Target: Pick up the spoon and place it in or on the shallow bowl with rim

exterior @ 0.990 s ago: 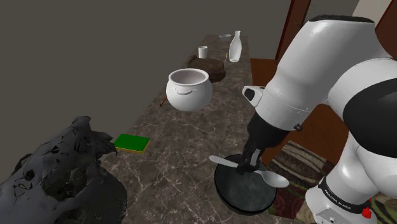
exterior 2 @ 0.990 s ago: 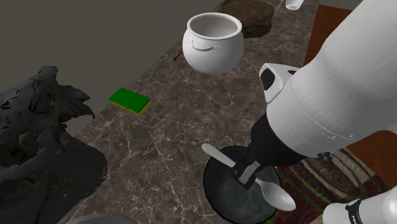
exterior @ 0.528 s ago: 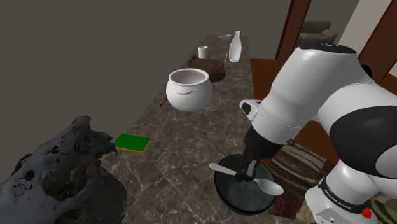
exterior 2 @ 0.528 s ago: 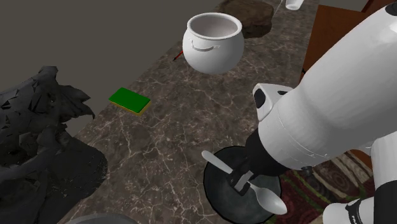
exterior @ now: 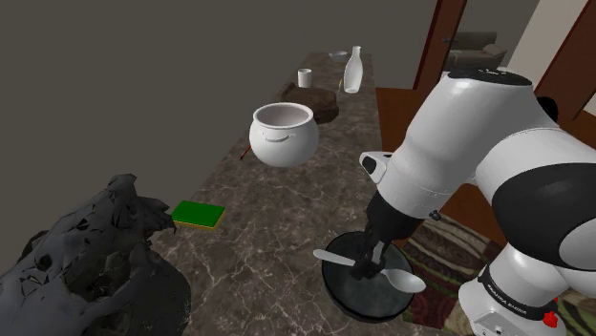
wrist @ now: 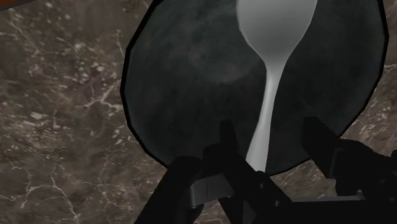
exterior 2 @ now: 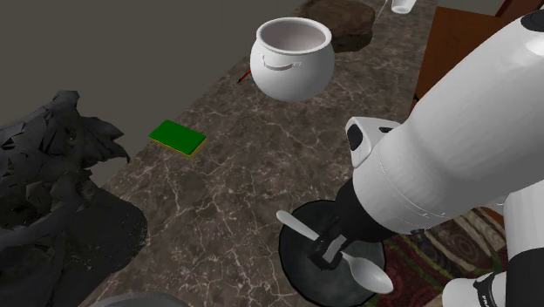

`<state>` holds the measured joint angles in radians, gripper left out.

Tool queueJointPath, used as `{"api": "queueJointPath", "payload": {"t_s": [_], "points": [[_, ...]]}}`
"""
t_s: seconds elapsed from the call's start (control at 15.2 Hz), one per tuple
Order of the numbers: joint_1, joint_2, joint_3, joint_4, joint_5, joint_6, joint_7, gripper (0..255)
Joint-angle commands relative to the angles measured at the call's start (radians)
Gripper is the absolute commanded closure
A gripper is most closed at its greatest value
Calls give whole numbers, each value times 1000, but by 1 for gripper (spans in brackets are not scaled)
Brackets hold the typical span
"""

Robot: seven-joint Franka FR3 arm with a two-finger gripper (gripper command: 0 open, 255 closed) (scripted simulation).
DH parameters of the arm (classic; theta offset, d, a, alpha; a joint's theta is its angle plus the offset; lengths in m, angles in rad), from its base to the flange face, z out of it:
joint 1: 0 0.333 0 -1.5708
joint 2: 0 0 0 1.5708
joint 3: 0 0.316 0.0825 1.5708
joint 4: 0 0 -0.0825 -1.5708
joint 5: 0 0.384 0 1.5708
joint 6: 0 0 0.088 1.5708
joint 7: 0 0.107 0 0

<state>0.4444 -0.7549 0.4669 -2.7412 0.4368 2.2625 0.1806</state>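
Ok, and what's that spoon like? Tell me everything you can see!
The spoon is plain pale grey and smooth, with a rounded oval scoop and a slim handle. It lies across the dark shallow bowl, scoop over it, handle end poking past the rim in the shoulder view. The handle runs through the black gripper, whose open fingers stand apart from it.

You see a round white pot [exterior: 284, 134] upper centre of the shoulder view, standing on the dark veined marble counter [exterior: 277, 205]. Note a flat green pad with a yellow edge [exterior: 199, 214] left of centre; crumpled black mass [exterior: 86, 267] lower left.
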Motion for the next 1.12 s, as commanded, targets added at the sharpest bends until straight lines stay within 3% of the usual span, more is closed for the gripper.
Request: {"api": "queueJointPath", "payload": {"t_s": [0.0, 0.26, 0.53, 1.06], "points": [[0, 0, 0, 0, 0, 0, 0, 0], [0, 0, 0, 0, 0, 0, 0, 0], [-2, -88, -53, 70, -38, -160, 8, 0], [-2, -88, -53, 70, -38, -160, 8, 0]]}}
